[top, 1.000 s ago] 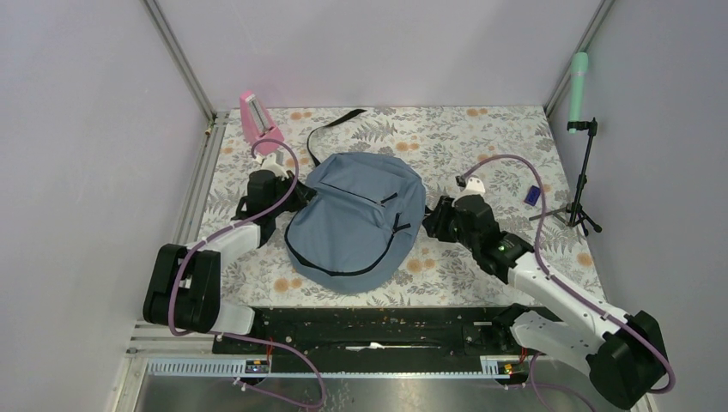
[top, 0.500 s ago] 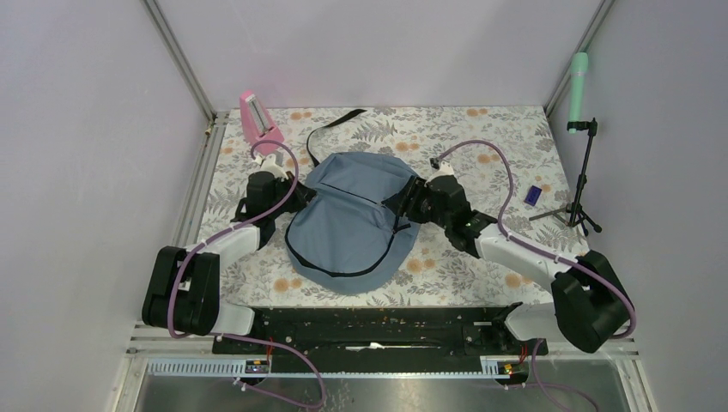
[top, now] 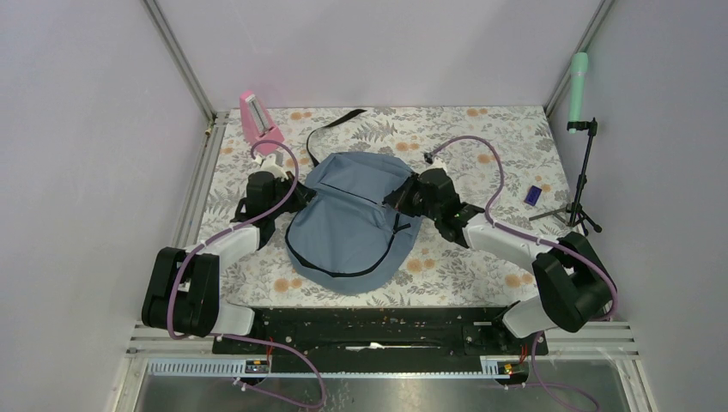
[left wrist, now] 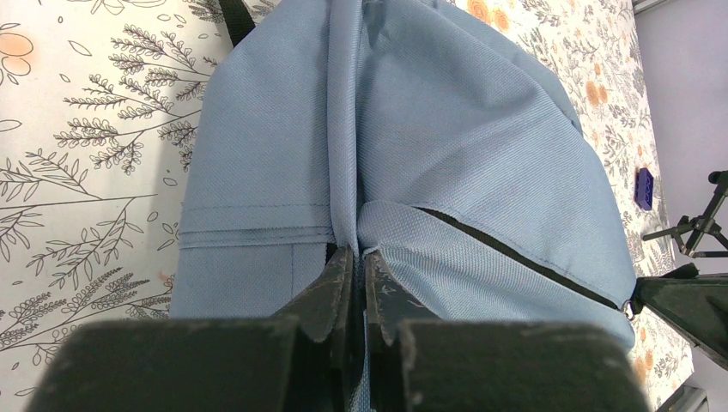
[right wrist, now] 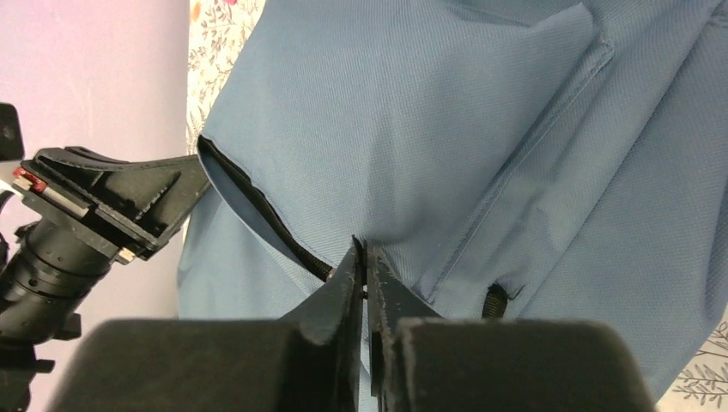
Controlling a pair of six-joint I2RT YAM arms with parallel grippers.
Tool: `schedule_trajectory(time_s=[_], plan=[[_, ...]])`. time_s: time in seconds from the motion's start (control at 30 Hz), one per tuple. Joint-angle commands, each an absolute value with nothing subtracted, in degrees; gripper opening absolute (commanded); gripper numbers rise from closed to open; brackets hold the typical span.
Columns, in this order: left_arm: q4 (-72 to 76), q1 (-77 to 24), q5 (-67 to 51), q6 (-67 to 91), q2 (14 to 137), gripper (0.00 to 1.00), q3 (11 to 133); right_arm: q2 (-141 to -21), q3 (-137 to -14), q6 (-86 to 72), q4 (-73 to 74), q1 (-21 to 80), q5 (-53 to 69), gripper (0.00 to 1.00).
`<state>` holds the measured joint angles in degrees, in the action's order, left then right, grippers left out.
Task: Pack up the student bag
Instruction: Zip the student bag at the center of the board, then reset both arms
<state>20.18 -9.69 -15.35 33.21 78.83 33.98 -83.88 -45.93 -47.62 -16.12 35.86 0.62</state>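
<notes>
Seen from above, the fingertips of both arms are masked by their own black wrist housings, and the inside of the grey-blue fabric student bag point(top: 352, 232) stays hidden. The bag lies flat in the middle of the floral-patterned surface point(top: 481, 137), rounded top towards the near side, with one black strap point(top: 330, 124) trailing out at the far side.

The wrist cameras settle the grips. The left end effector point(left wrist: 354, 257) has its fingers pressed almost together on a raised fold of fabric at the bag's left edge. The right end effector point(right wrist: 360, 253) is likewise pinched nearly closed, on the cloth lip beside the dark zipper point(right wrist: 257, 215) at the bag's right side (whether the zipper pull itself is caught, I cannot tell).

Only the top view shows the pink wedge-shaped object point(top: 257, 120) at the far left corner. It also takes in the whole black tripod stand point(top: 584, 184) at the right, which the left wrist view cuts off. A small dark-blue object point(top: 532, 195) lies near that stand, too small to identify.
</notes>
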Motion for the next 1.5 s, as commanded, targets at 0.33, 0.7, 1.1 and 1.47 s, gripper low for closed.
schedule_trajectory(time_s=[0.33, 0.7, 1.1, 1.47], plan=[[18.8, -9.2, -7.3, 33.0, 74.3, 0.0, 33.7, -73.8, -39.3, -44.2, -14.3, 36.6, -9.5, 0.0], [17.6, -9.2, -4.7, 33.7, 74.1, 0.0, 33.7, -72.6, -34.2, -44.6, -13.4, 36.8, -13.0, 0.0], [15.0, -9.2, -9.3, 30.7, 65.8, 0.99, 35.3, -68.1, -46.5, -32.1, -2.3, 36.8, -5.3, 0.76], [-5.4, -9.0, -4.4, 26.3, 52.1, 0.99, 39.7, -55.1, -47.5, -18.1, 13.1, 26.8, -8.0, 0.98]])
